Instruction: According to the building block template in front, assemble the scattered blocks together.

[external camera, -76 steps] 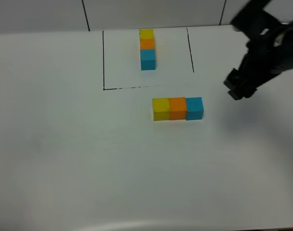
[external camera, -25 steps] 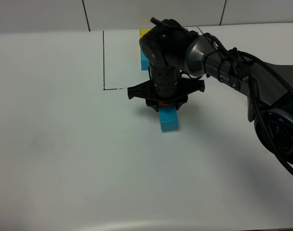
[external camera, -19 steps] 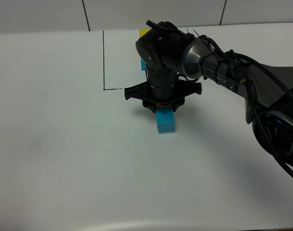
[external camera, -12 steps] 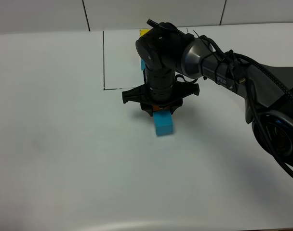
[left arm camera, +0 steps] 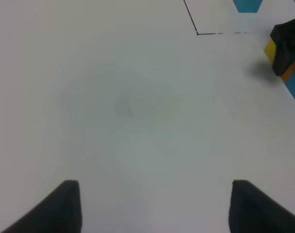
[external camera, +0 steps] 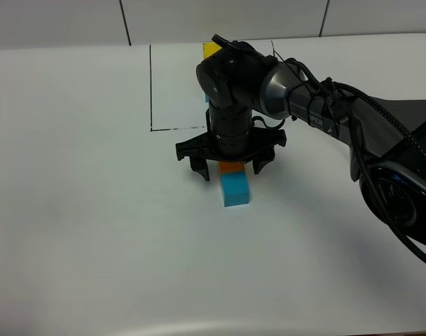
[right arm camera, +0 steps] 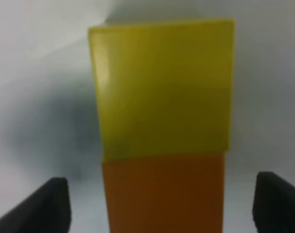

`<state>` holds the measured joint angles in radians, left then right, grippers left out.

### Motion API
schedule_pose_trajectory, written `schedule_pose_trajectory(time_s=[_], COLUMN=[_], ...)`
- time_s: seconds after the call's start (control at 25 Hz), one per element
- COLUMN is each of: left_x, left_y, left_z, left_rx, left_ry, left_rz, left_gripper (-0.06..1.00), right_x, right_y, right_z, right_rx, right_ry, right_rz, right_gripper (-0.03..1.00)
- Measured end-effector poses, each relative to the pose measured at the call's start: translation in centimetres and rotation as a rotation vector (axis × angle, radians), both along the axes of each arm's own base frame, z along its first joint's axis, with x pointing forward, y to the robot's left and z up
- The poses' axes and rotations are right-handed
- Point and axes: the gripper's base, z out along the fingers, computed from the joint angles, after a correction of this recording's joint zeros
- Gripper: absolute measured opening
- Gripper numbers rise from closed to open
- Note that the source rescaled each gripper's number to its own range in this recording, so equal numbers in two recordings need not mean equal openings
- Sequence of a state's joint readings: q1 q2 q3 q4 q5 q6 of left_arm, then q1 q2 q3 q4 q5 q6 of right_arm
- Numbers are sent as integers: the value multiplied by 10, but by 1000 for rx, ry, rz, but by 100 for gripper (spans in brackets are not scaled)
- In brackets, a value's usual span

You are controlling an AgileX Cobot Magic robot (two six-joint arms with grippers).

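Three scattered blocks (external camera: 234, 183) between right gripper's (external camera: 225, 168) spread jaws

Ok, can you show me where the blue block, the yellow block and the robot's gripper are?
blue block (external camera: 235, 190): exterior high view, its top face.
yellow block (right arm camera: 162, 87): right wrist view, middle of its top face.
right gripper (external camera: 227, 168): exterior high view, midway between its open fingertips, over the orange block.

**Lettering in view**

Only one marking shows: small white letters on my right arm (external camera: 325, 115), along the grey forearm link at the right of the scene. They look like "PER", but are too small for me to be sure. I find nothing else written.
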<state>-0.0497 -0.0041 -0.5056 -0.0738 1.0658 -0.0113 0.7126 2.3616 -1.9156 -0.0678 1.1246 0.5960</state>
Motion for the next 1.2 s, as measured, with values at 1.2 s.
schedule_pose_trajectory(time_s=[1.2], left_x=[0], left_y=[0], left_z=[0], left_rx=[0], left_ry=[0], left_rz=[0], left_gripper=[39], right_x=[25], right_y=[-139], right_z=[187], right_rx=[98], right_ry=[-297], right_rz=[0], right_gripper=[37])
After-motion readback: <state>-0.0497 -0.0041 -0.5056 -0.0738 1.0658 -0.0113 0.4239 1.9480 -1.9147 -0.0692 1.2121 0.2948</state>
